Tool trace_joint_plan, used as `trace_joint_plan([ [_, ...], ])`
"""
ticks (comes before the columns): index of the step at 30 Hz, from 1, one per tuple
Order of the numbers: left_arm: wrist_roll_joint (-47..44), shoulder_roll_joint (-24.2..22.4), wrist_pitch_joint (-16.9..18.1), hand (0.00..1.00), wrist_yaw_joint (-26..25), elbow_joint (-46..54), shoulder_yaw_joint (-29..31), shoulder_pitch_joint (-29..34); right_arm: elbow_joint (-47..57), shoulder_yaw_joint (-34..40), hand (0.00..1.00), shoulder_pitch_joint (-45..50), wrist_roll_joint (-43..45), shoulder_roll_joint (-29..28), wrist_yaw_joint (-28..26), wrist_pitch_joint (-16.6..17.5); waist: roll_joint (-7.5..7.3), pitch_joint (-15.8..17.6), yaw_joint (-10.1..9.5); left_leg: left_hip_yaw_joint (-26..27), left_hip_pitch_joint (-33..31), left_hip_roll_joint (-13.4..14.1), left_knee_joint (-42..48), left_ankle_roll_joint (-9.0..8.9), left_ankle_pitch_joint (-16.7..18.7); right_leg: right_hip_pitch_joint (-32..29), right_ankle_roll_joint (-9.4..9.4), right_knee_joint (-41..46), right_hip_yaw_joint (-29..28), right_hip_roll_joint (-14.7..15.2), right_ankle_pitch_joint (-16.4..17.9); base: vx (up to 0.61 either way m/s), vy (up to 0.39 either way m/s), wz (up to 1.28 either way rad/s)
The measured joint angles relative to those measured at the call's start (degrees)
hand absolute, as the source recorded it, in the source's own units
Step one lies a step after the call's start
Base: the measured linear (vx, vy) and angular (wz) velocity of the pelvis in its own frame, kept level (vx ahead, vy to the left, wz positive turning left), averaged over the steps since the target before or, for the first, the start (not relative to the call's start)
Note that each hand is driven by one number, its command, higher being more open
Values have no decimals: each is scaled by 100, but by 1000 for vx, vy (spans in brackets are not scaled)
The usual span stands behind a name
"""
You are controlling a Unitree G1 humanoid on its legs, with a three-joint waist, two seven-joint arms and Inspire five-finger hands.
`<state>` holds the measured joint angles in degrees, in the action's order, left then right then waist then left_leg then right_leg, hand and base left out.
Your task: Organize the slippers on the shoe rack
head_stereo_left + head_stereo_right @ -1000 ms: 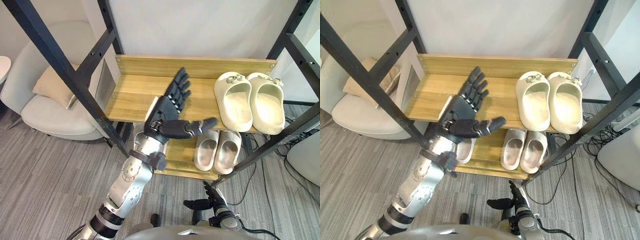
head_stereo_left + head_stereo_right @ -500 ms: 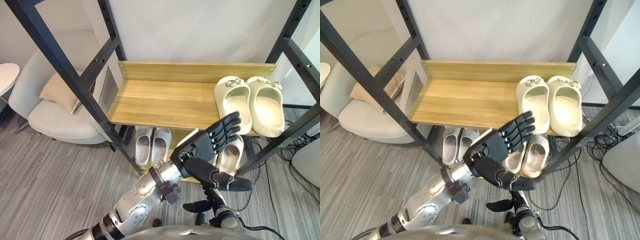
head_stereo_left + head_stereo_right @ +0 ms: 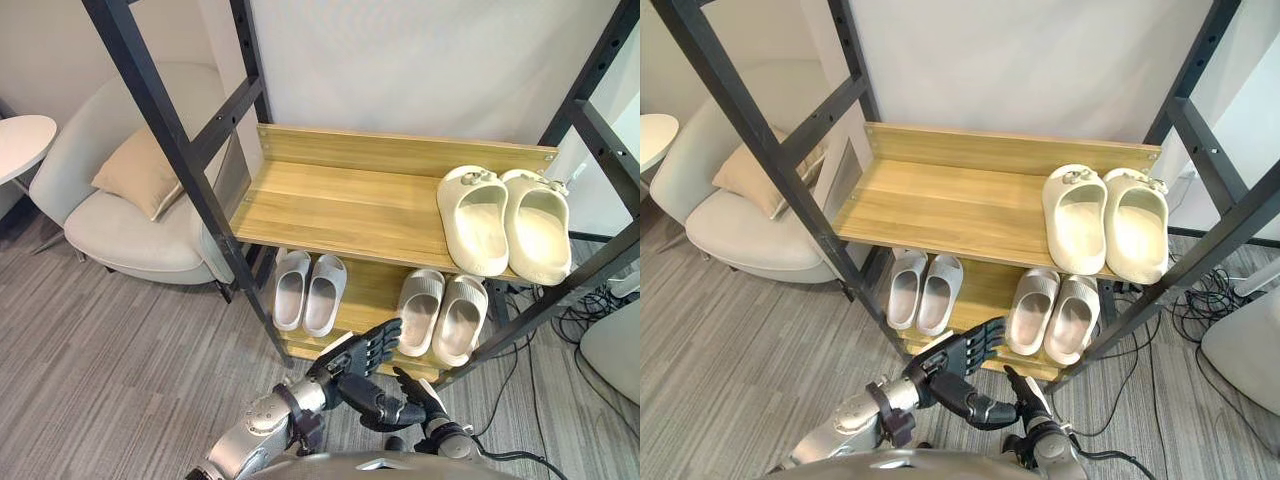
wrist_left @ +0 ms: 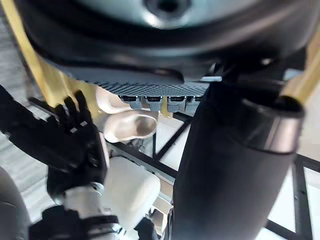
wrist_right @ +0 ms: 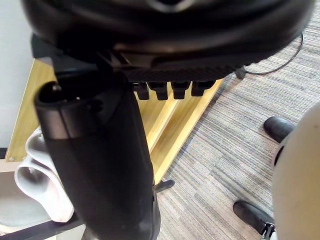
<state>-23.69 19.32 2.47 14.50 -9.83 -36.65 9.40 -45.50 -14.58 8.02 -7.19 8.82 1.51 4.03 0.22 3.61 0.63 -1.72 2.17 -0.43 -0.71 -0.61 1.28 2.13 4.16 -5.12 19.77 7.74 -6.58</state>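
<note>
The wooden shoe rack (image 3: 340, 200) has two shelves. A cream pair of slippers (image 3: 472, 222) lies side by side at the right end of the upper shelf. On the lower shelf (image 3: 368, 290) a pale grey pair (image 3: 308, 292) sits at the left and a beige pair (image 3: 442, 314) at the right. My left hand (image 3: 355, 362) hangs low in front of the lower shelf, open and holding nothing. Close beside it is my right hand (image 3: 418, 392), also open and empty; the left wrist view shows its fingers (image 4: 75, 132) spread.
Black slanted frame bars (image 3: 185, 165) cross in front of the rack on both sides. A pale armchair (image 3: 120, 225) with a beige cushion (image 3: 140, 172) stands to the left, by a round white table (image 3: 20, 140). Cables and a white object (image 3: 615, 350) lie at the right.
My left hand has dropped from in front of the upper shelf to below the lower shelf, staying open. The grey pair behind it has come into sight. The view has shifted a little.
</note>
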Motion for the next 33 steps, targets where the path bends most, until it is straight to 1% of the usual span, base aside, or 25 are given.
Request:
trace_joint_plan([
  [1,221,-180,3,100,-74,-386,292,71,-25,9,100,-15,0,-21,1,0,-18,11,-1,0,1,2,-1,3,-1,1,3,0,-1,-2,6,36,13,0],
  [4,562,-452,4,100,-284,-1102,821,89,-31,36,100,-18,0,-58,1,-1,-60,37,-5,0,3,7,-2,2,0,2,5,0,-3,-8,11,0,0,0],
  [5,814,-587,4,100,-474,-1481,1168,89,-34,116,100,-12,1,-126,3,-1,-96,60,-6,3,8,11,-4,0,2,4,6,0,-8,-13,13,0,0,0],
  [6,886,-636,4,100,-535,-1600,1296,88,-38,158,100,-9,0,-158,6,-2,-109,68,-6,4,10,12,-4,0,3,4,5,0,-9,-14,14,0,0,0],
  [8,1328,-807,5,100,-933,-2190,1931,79,-43,238,100,4,6,-245,40,-5,-177,113,-14,56,47,14,-12,1,11,13,5,-1,-61,-16,13,12,19,-10],
  [10,1483,-852,9,100,-1071,-2438,2191,78,-46,250,100,7,7,-266,49,-5,-197,125,-23,101,85,16,-14,5,26,29,6,-2,-108,-19,12,4,23,-14],
  [11,1612,-914,10,100,-1201,-2700,2420,75,-49,278,100,12,8,-296,69,-5,-204,129,-21,129,105,15,-12,12,40,36,9,-2,-140,-17,10,1,24,-12],
  [13,1697,-952,11,100,-1301,-2872,2541,58,-59,341,100,14,9,-331,79,-5,-215,137,-20,149,113,15,-11,13,44,34,11,-2,-161,-17,8,-2,19,-11],
  [14,1758,-979,10,100,-1465,-3121,2741,44,-173,465,100,-8,52,-413,130,-7,-251,160,-25,220,126,23,-8,13,60,17,14,-3,-241,-25,3,-4,22,-19],
  [15,1766,-990,10,100,-1517,-3180,2824,58,-218,474,100,-24,62,-423,141,-8,-261,167,-56,265,134,29,-8,6,73,-1,17,-3,-286,-33,-2,-4,25,-29],
  [16,1766,-1030,7,100,-1603,-3332,2940,62,-281,500,100,-65,64,-437,158,-13,-273,193,-58,317,148,35,-2,-34,116,-7,19,-3,-331,-40,-7,-1,20,-22],
  [22,1745,-1275,5,100,-1869,-3786,3606,43,-494,640,100,-184,70,-462,227,-15,-276,277,-109,721,294,107,28,-20,237,-61,9,-1,-754,-135,-19,27,21,-36],
  [24,1750,-1283,17,100,-1919,-3884,3706,9,-540,662,100,-224,73,-462,252,-17,-281,323,-148,877,308,137,104,-32,321,-93,-1,0,-912,-173,-31,40,21,-46],
  [27,1750,-1297,20,100,-1982,-4036,3843,-105,-591,671,100,-258,248,-464,276,-21,-338,405,-169,994,299,148,249,-26,421,-105,-9,26,-1033,-208,-48,37,10,-26],
  [28,1751,-1310,24,100,-2015,-4067,3922,-160,-716,667,100,-352,281,-465,286,-29,-354,482,-195,1048,260,177,400,-4,494,-134,-15,98,-1079,-218,-48,-24,-3,-25],
  [29,1752,-1322,35,100,-2040,-4100,3955,-226,-776,663,100,-448,284,-453,290,-39,-335,577,-218,1065,213,225,533,19,536,-248,-36,304,-1107,-229,-28,-48,-2,-29],
  [31,1776,-1322,58,100,-2044,-4137,3962,-370,-790,662,100,-594,299,-444,304,-53,-306,714,-221,1041,-177,233,989,69,557,-761,-30,978,-1114,-177,5,-117,8,-9],
  [32,1830,-1319,71,100,-2050,-4162,3964,-428,-763,660,100,-642,330,-434,306,-57,-270,809,-223,936,-336,275,1114,140,570,-975,44,1641,-1099,-98,478,-116,-43,13],
  [33,1843,-1315,72,100,-2051,-4160,3963,-434,-736,672,100,-644,330,-436,294,-72,-289,821,-221,912,-343,256,1117,154,580,-1056,28,1975,-1099,-64,659,-69,-94,54],
])
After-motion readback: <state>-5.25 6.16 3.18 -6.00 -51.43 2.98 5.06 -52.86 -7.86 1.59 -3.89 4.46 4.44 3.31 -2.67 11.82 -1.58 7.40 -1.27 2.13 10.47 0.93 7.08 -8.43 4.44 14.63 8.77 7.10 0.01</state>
